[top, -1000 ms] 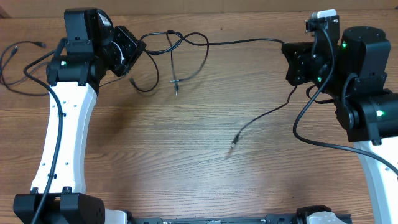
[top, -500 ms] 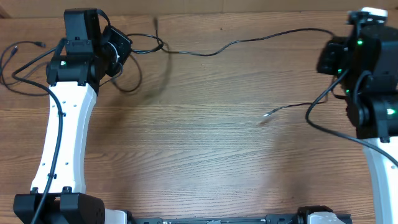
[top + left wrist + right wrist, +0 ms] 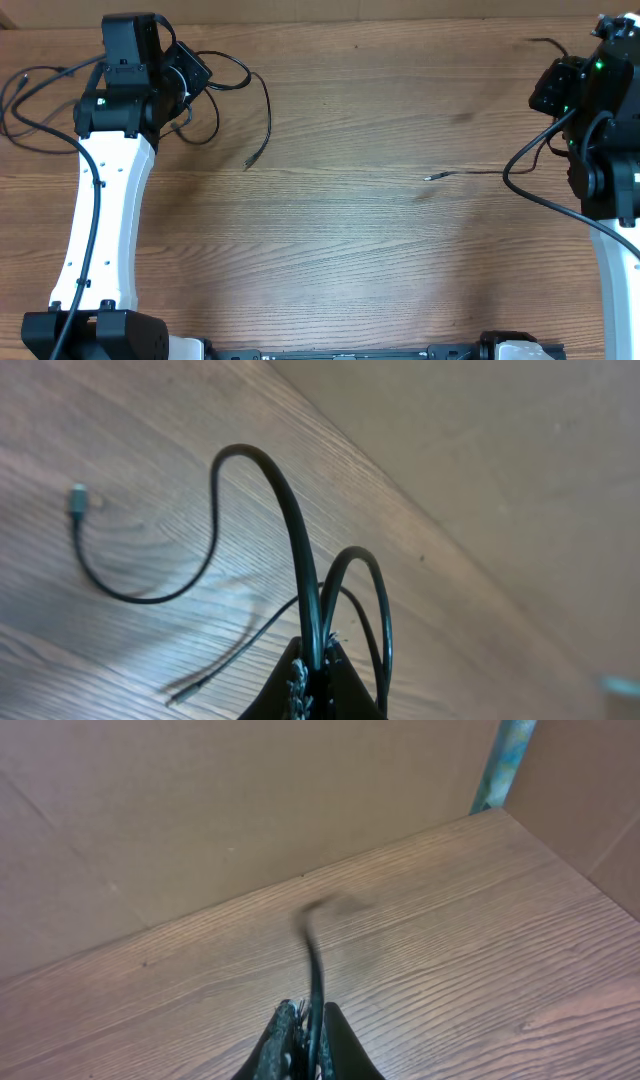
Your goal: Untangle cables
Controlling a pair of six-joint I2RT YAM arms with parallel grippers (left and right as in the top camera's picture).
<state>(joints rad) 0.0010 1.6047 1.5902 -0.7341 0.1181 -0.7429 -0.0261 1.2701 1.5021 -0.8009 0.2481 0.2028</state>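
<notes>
Overhead, we see the left cable far left and the right cable well apart on the bench. Only the wrist views show the left hand and right hand each clenched on its cable.

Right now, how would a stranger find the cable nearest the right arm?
Find the right arm. A thin black cable runs left from it across the table to a small plug. Unlike the looped left cable, it lies almost straight.

White arm links, black joint housings, small green lights, thick black cabling
</notes>
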